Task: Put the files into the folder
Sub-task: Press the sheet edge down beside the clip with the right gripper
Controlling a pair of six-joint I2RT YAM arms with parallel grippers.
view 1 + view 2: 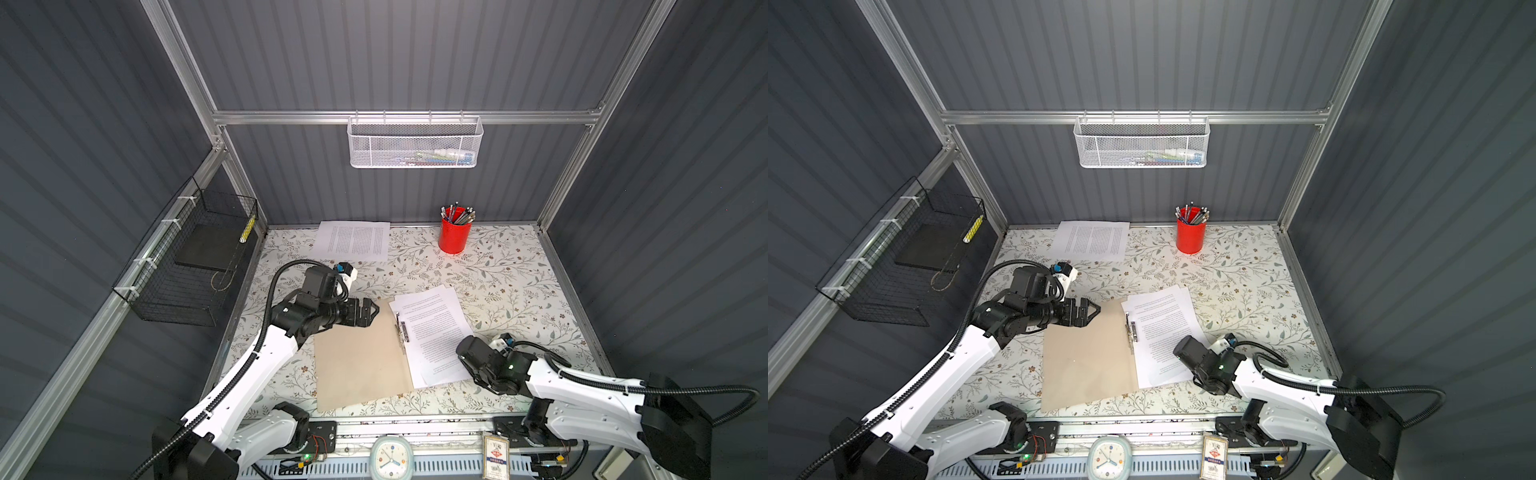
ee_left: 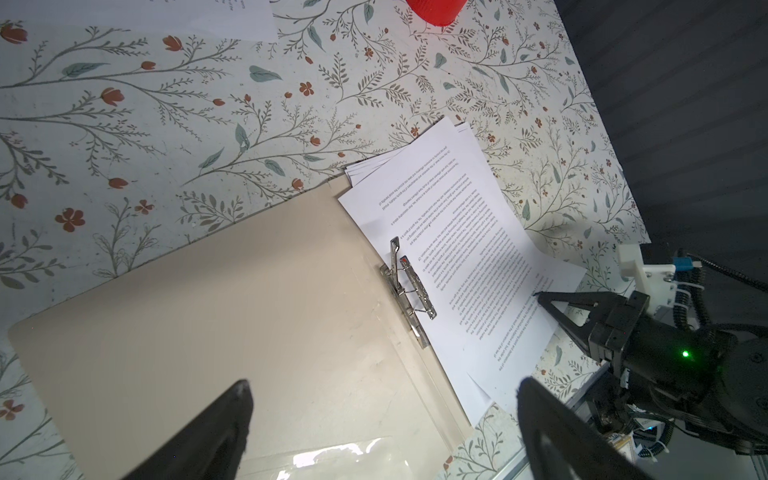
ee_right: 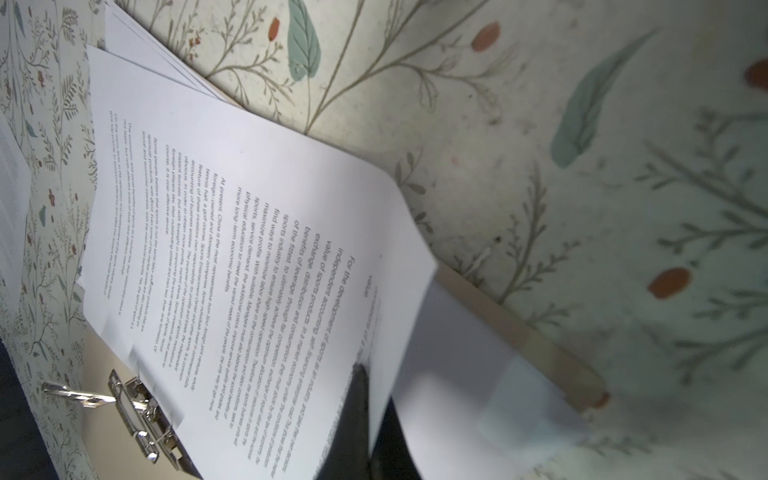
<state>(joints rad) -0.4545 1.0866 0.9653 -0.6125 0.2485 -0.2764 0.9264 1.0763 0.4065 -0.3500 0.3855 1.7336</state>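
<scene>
Looking down in both top views, I see the folder [image 1: 357, 361] lying open and flat on the floral tabletop [image 1: 519, 282], near the front edge, with its metal clip [image 1: 401, 328] along the spine. The files [image 1: 432, 332] rest on its right-hand leaf as a loosely squared stack, one long edge at the clip. More printed sheets [image 1: 353, 241] lie well apart at the back wall, and a red pen cup [image 1: 455, 237] stands to their right. My left claw [image 1: 372, 311] hangs over the far corner of the bare left leaf, fingers spread wide, grasping nothing. My right arm [image 1: 498, 365] reaches over the near right corner of the files. Its fingers are hidden under the wrist there.

From my left wrist camera, my own two fingers [image 2: 216, 436] stand far apart with the tan card between them. Across the clip, my right claw [image 2: 540, 296] is clenched to a single point, and that tip meets the outer edge of the top sheet [image 2: 478, 257].

From my right wrist camera, the files fill much of the left half of the view, with several sheet edges fanned at the far end. One dark finger [image 3: 357, 407] lies on the top sheet. The other shows just past that sheet's edge, below it, so I am pinching the edge. A strip of the folder's tan leaf shows beyond the paper, flat on the tabletop. The clip sits at the stack's inner edge, and I cannot tell whether any paper is under it.
</scene>
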